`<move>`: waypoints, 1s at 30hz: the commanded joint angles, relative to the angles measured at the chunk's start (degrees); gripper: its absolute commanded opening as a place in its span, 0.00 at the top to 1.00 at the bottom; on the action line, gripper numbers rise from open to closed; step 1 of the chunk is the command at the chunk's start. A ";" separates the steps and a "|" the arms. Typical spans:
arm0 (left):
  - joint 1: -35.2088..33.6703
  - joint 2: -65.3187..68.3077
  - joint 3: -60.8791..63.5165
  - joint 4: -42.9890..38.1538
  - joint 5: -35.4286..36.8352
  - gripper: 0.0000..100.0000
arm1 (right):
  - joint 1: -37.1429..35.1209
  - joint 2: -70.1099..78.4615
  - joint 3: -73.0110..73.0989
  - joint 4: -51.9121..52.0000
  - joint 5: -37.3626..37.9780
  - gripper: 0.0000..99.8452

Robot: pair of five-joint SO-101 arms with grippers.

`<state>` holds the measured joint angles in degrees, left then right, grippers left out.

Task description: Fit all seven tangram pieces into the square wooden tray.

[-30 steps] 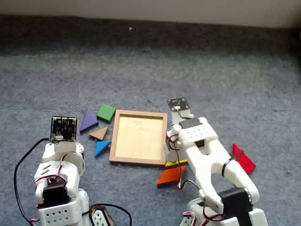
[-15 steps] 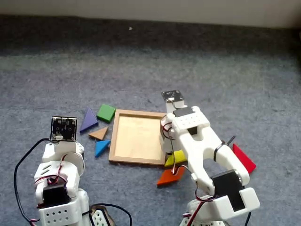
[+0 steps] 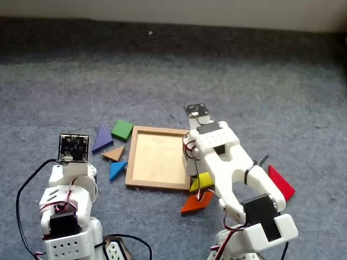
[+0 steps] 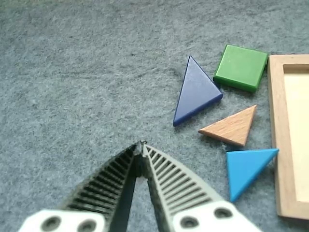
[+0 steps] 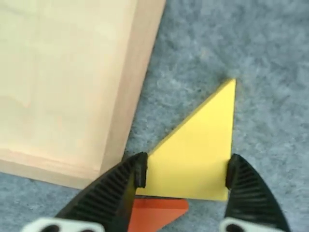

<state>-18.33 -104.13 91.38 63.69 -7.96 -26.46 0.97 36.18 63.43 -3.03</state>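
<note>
right gripper [image 5: 187, 169]: closed on flat yellow triangular piece [image 5: 203, 145] | place: on grey carpet [image 5: 203, 48], 4 o'clock of square wooden tray [image 5: 130, 96], just beside its corner | handling: probably light, rigid, thin; pinch across opposite edges

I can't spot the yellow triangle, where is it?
In the high view the yellow triangle lies by the wooden tray's near right corner, just beyond the orange piece, with the right end effector straddling it.
</note>
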 commanded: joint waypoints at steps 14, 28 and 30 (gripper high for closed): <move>-0.75 -0.13 -0.31 -0.79 0.09 0.99 | -1.98 1.19 -0.84 -0.40 -3.25 0.78; -0.75 -0.13 0.48 -1.14 -1.23 0.99 | 6.55 0.48 -8.57 5.05 3.25 0.90; -0.57 -0.13 0.57 -1.14 -3.96 0.99 | 6.55 0.48 -9.19 5.93 4.92 0.90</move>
<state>-18.33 -104.13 92.44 63.69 -9.19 -21.01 2.37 30.29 67.47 -0.66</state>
